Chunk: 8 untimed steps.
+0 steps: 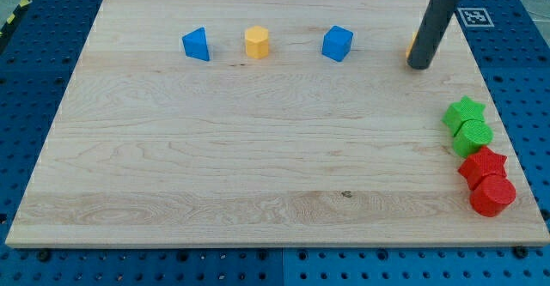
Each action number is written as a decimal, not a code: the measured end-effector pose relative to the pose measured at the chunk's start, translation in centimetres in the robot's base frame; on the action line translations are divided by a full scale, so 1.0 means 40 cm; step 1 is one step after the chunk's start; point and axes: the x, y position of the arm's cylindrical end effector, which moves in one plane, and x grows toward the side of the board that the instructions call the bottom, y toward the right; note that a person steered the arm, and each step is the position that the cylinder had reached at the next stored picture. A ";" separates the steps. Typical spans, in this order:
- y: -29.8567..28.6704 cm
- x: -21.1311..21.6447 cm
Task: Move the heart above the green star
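Observation:
My tip (421, 66) rests on the board near the view's top right. A sliver of an orange-yellow block (411, 45) shows just left of the rod and touches it. The rod hides most of that block, so its shape cannot be made out. The green star (465, 112) lies at the right edge, below and right of my tip and apart from it. No block with a clear heart shape is in view.
A green round block (473, 137) touches the star from below. Under it lie a red star (482, 164) and a red round block (492, 195). Along the top stand a blue wedge-like block (196, 44), a yellow hexagon (257, 41) and a blue cube (337, 43).

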 end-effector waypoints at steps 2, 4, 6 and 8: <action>-0.074 -0.171; 0.125 -0.200; 0.128 -0.103; -0.004 -0.190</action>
